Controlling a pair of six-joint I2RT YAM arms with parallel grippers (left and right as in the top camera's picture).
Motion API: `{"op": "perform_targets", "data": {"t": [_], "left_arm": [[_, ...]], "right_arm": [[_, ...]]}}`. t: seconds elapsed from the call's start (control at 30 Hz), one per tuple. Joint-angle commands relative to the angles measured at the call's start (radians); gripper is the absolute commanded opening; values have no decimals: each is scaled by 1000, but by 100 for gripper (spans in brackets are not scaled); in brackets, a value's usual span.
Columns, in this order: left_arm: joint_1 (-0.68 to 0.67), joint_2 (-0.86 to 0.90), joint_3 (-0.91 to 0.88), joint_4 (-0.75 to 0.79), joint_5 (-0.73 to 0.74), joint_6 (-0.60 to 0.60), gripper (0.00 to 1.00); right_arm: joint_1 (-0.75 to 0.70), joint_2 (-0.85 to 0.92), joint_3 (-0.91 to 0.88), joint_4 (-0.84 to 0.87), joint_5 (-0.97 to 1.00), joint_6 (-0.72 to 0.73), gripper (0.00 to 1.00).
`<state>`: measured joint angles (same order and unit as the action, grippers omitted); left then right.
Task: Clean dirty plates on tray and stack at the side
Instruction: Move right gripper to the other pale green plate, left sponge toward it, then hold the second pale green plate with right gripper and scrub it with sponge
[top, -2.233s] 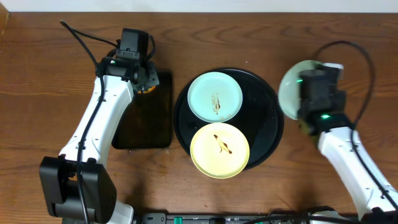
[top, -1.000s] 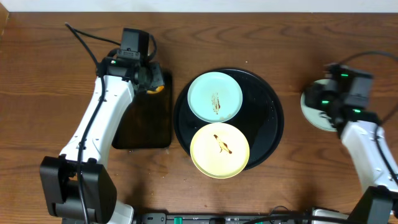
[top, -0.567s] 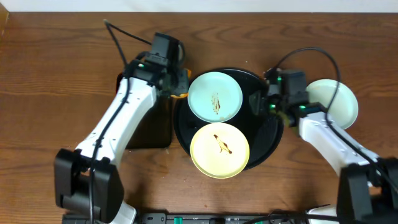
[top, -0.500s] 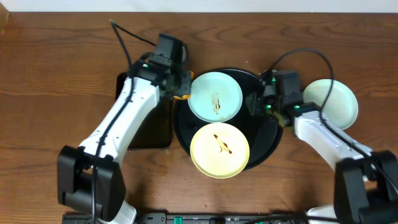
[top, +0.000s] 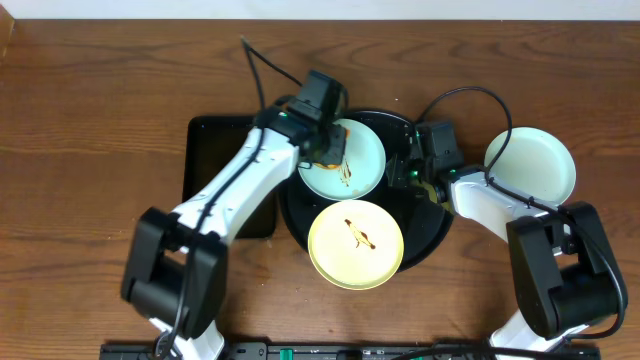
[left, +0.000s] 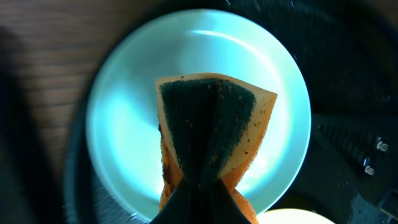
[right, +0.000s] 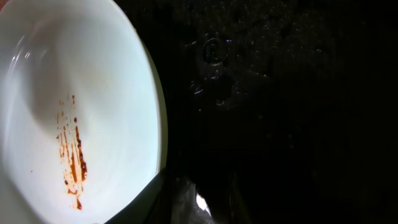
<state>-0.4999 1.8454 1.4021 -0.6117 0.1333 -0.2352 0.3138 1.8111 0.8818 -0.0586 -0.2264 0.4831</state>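
Pale mint-green glossy round plate, brown-streaked at centre, lying on the far half of the large round black tray; pale yellow plate just beside it. Best to press the scouring face flat onto the streaks and rub across them, rim steadied; left gripper pinched tight on a folded orange, green-faced sponge over the plate's centre; right gripper near the right rim, opening impossible to tell.

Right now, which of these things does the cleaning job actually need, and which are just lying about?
In the job: mint plate on the tray, yellow plate, mint plate off to the side, round black tray, sponge, left gripper holding it.
Lying about: rectangular black tray, wooden table.
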Motion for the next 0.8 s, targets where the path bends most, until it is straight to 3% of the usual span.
{"op": "perform_targets", "data": {"t": [0.0, 0.27, 0.4, 0.77], "left_arm": [[-35, 45, 1, 20, 24, 2, 7], [-56, 95, 1, 28, 24, 2, 7], [-56, 117, 1, 36, 24, 2, 7], [-56, 127, 0, 53, 24, -42, 8]], "right_arm": [[21, 22, 8, 7, 4, 34, 27], [21, -33, 8, 21, 7, 36, 28], [21, -80, 8, 58, 13, 33, 33], [90, -24, 8, 33, 17, 55, 32]]}}
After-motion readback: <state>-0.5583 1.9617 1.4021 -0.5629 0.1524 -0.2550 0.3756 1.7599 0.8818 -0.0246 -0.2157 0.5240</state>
